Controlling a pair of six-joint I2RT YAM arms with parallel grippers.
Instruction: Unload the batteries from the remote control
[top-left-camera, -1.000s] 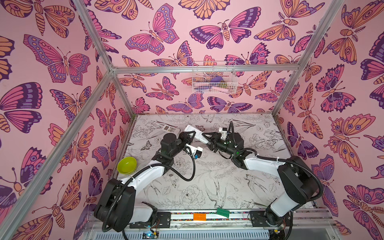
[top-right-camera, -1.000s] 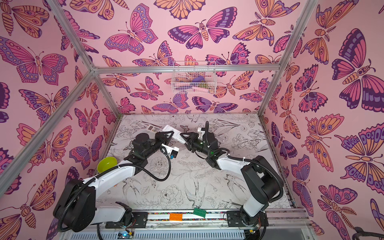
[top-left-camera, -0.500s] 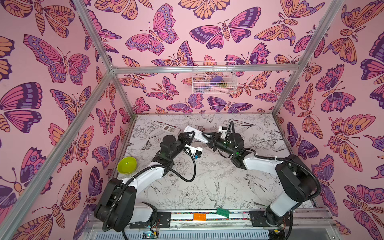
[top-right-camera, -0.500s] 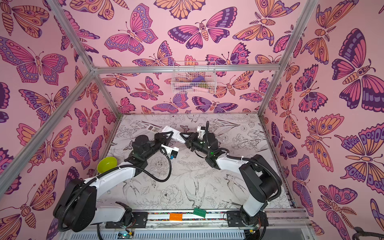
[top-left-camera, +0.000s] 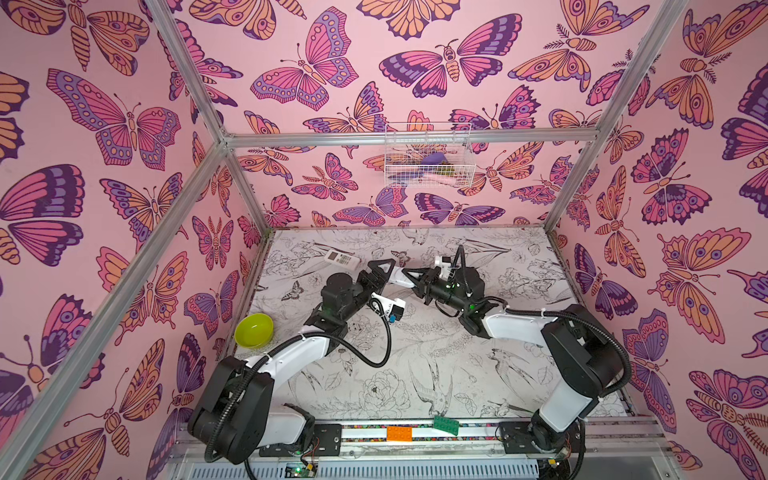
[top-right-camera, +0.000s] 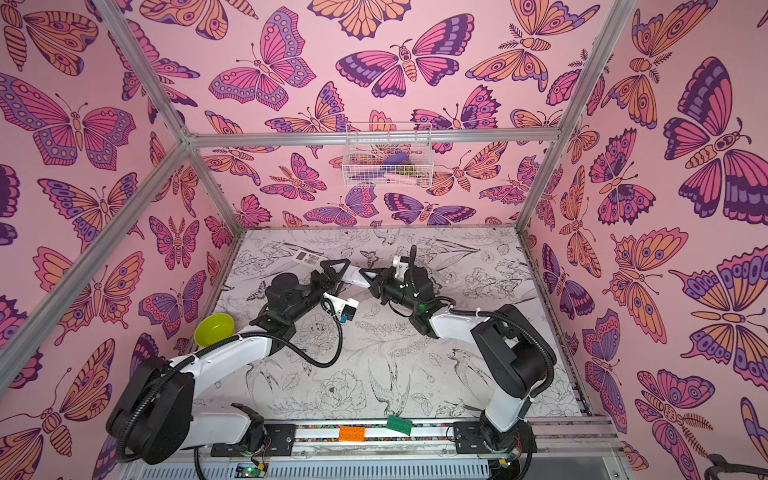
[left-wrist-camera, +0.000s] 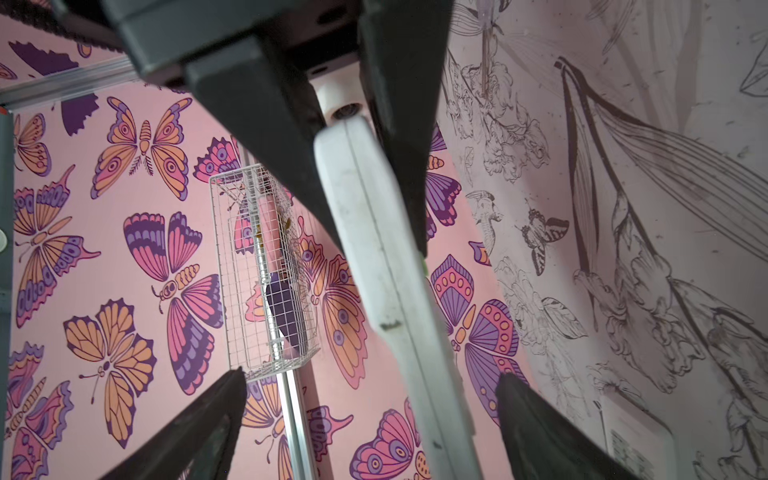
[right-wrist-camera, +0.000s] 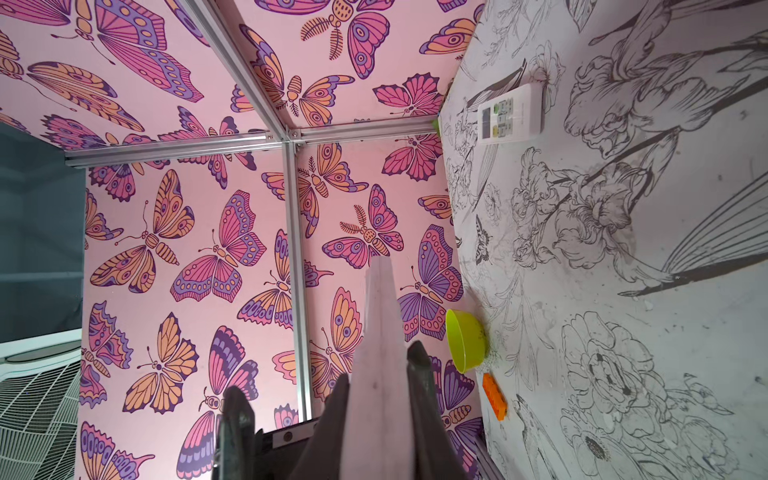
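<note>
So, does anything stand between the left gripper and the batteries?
No batteries show. The white remote, clamped by the right gripper, shows the open left gripper only its casing, which likely covers them.

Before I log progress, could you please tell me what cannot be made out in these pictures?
Batteries: none visible in any view.
Held remote: edge-on in both wrist views, tiny in both top views; compartment unseen.
Remote on the table: back faces down.
Basket contents: blurred behind mesh.

Bright, even light, soft shadows; wrist views blur up close, perhaps slightly warped.
</note>
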